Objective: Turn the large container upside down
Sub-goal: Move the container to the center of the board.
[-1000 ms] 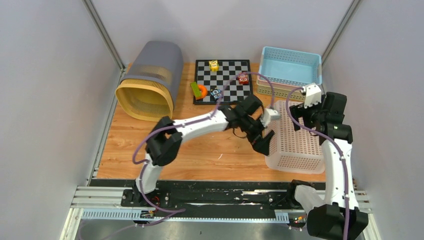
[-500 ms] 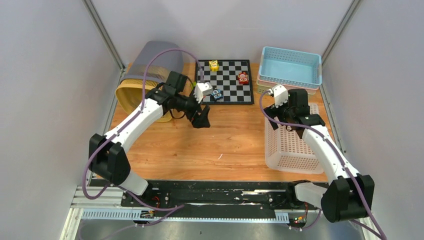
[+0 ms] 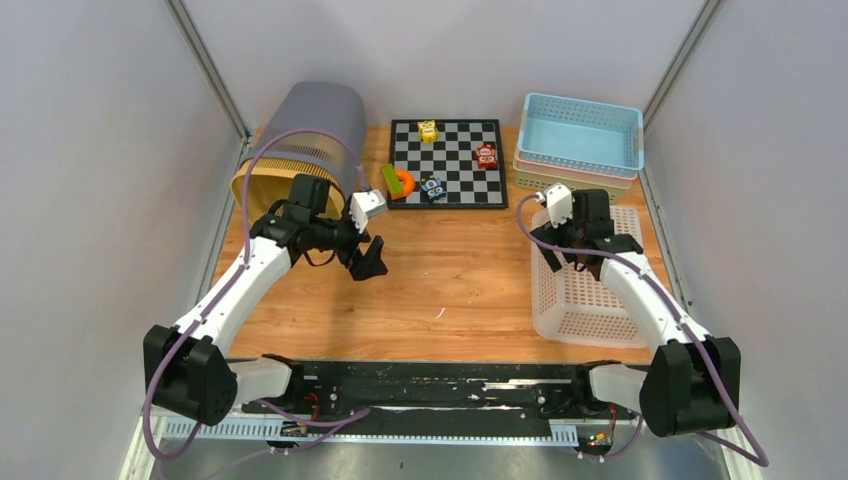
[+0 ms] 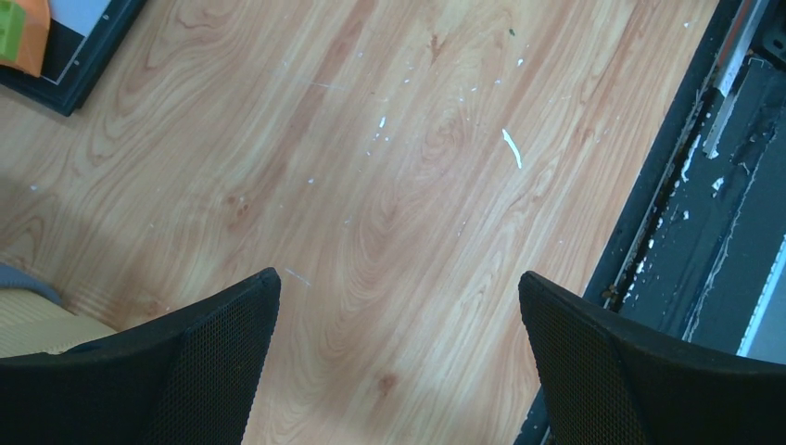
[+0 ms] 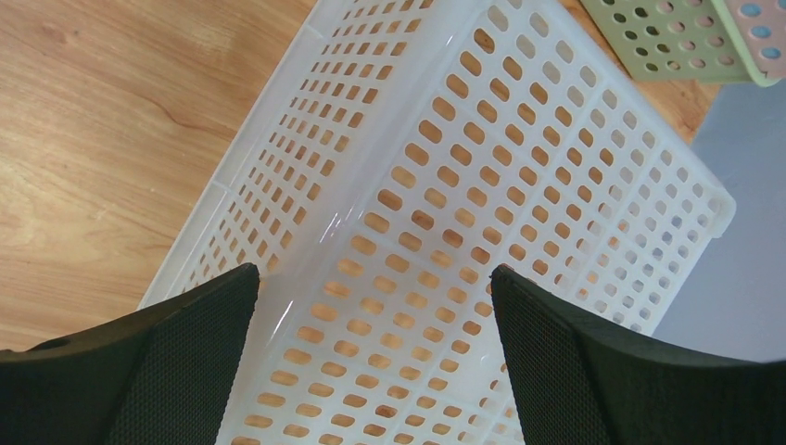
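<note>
The large white perforated basket [image 3: 592, 290] lies on the right of the table, apparently bottom up with its rim on the wood. In the right wrist view its holed surface [image 5: 482, 185] fills much of the frame. My right gripper [image 3: 563, 256] is open and empty, hovering over the basket's far-left corner; its jaws [image 5: 373, 271] stand wide apart above the holed surface. My left gripper [image 3: 368, 262] is open and empty over bare wood at left centre, far from the basket; its jaws [image 4: 399, 275] stand wide apart with only table between them.
A grey bin with a yellow rim [image 3: 300, 150] lies on its side at the back left. A chessboard [image 3: 446, 160] carries small toys, with a green block and orange ring [image 3: 397, 181] at its left edge. Stacked baskets [image 3: 580, 140] stand back right. A black rail [image 4: 704, 185] runs along the near edge.
My left arm has swung away from the white basket, leftward across the table towards the grey bin. My right gripper has moved slightly left and lower, to the basket's far-left corner.
</note>
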Robot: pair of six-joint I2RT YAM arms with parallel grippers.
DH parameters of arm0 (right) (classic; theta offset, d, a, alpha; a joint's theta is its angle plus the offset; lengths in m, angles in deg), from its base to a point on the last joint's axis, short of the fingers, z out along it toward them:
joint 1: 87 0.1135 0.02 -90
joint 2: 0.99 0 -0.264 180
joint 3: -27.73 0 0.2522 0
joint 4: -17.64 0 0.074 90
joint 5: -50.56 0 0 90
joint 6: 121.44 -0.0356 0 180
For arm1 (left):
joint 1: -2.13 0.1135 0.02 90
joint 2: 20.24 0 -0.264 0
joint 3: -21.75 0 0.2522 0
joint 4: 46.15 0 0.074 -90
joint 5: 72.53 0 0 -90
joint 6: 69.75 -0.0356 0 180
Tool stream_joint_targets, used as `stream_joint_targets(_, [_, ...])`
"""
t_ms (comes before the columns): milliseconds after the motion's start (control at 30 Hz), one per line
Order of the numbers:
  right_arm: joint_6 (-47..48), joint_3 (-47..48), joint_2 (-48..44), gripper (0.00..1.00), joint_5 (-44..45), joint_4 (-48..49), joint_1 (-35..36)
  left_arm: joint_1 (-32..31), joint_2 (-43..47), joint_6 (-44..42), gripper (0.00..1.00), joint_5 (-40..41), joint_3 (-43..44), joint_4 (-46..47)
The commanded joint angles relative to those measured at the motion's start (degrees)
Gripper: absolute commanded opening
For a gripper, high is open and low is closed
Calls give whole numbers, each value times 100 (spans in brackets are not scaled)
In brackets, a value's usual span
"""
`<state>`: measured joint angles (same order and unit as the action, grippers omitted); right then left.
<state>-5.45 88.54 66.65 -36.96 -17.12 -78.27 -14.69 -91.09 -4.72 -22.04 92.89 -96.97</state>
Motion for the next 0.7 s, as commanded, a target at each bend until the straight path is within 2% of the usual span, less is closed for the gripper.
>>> stream_joint_targets(0, [159, -87, 106, 96, -114, -184, -306, 47, 141, -71, 100, -152, -52, 303])
stream_joint_targets(667, [698, -553, -221, 96, -539, -374, -1154, 54, 299, -1, 100, -141, -175, 418])
